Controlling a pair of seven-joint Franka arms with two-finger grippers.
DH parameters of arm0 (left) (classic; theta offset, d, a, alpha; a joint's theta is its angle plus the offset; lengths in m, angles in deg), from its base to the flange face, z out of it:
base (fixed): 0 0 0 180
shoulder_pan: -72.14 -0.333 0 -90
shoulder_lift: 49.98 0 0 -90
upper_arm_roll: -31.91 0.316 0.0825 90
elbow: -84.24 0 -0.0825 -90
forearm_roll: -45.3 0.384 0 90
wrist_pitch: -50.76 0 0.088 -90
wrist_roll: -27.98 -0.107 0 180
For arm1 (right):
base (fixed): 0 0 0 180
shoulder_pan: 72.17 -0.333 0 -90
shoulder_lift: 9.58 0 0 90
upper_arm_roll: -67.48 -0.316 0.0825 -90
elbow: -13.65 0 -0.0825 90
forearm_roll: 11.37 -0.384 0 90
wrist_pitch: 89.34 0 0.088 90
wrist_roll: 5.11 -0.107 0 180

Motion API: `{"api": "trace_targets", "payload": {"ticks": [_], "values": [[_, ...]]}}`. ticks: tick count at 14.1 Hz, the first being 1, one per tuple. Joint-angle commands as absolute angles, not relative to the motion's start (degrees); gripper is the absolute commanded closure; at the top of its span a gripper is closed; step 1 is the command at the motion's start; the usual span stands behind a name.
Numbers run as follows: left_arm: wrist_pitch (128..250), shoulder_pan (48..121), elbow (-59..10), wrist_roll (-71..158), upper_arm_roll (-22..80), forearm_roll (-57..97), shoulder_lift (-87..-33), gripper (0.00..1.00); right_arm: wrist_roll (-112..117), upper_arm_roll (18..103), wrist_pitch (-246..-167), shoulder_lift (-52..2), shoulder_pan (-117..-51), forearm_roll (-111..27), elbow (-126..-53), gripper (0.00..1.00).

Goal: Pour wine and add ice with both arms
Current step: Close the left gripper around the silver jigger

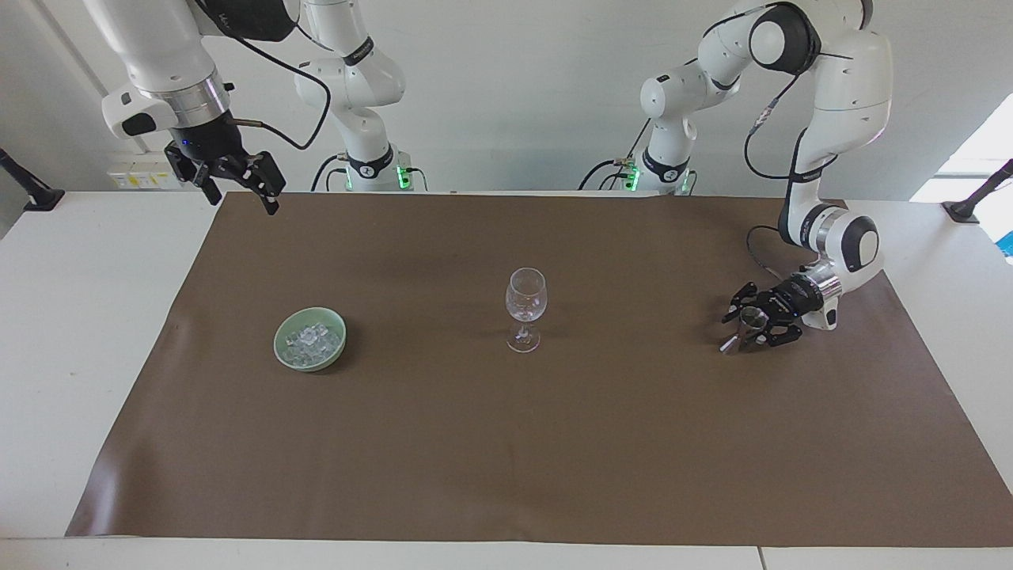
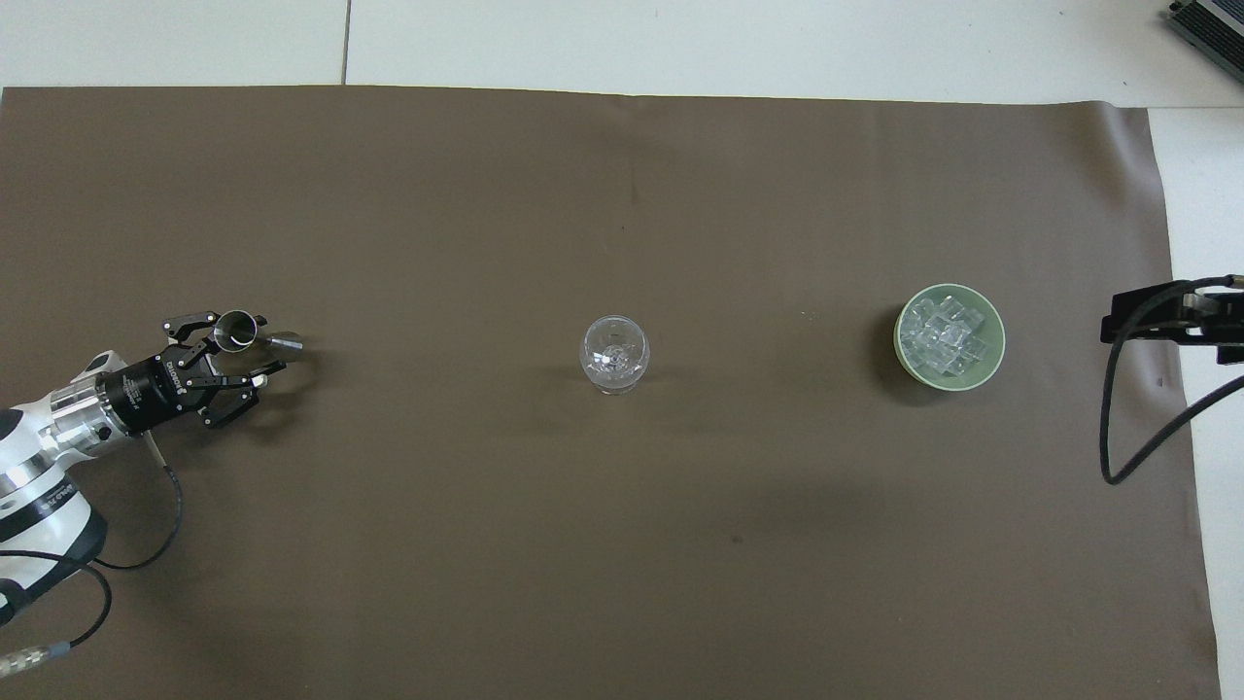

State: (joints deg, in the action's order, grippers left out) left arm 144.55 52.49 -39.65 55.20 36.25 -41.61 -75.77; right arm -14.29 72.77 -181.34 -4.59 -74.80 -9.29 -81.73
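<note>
An empty wine glass [image 1: 525, 305] [image 2: 614, 353] stands upright mid-table. Toward the right arm's end, a green bowl [image 1: 305, 362] [image 2: 998, 340] holds the ice [image 1: 310, 339] [image 2: 945, 335]. At the left arm's end stands a small metal jigger [image 1: 752, 319] [image 2: 236, 330]. My left gripper [image 1: 740, 328] [image 2: 262, 348] lies low and sideways around it, jaws still apart, with a gap on one side. No wine shows; the jigger's contents cannot be made out. My right gripper [image 1: 241, 194] waits open, high over the mat's edge beyond the bowl.
A brown mat [image 1: 554, 443] covers most of the white table. A black cable [image 2: 1118, 428] from the right arm hangs over the table edge past the bowl. A dark device [image 2: 1210, 24] sits at the table's farthest corner.
</note>
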Motion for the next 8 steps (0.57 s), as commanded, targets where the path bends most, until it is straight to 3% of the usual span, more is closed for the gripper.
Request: {"api": "trace_targets", "payload": {"ticks": [1,8], "values": [[144.36,53.42,-41.44,54.35,37.01,-43.12,-74.41,0.42,-12.67,72.41,-180.22,-4.66,-74.19,-10.22,-81.18,0.00],[144.71,53.15,-41.79,54.35,37.19,-43.12,-74.41,0.44,-12.67,72.41,-180.22,-4.66,-74.19,-10.31,-81.09,0.00]]}}
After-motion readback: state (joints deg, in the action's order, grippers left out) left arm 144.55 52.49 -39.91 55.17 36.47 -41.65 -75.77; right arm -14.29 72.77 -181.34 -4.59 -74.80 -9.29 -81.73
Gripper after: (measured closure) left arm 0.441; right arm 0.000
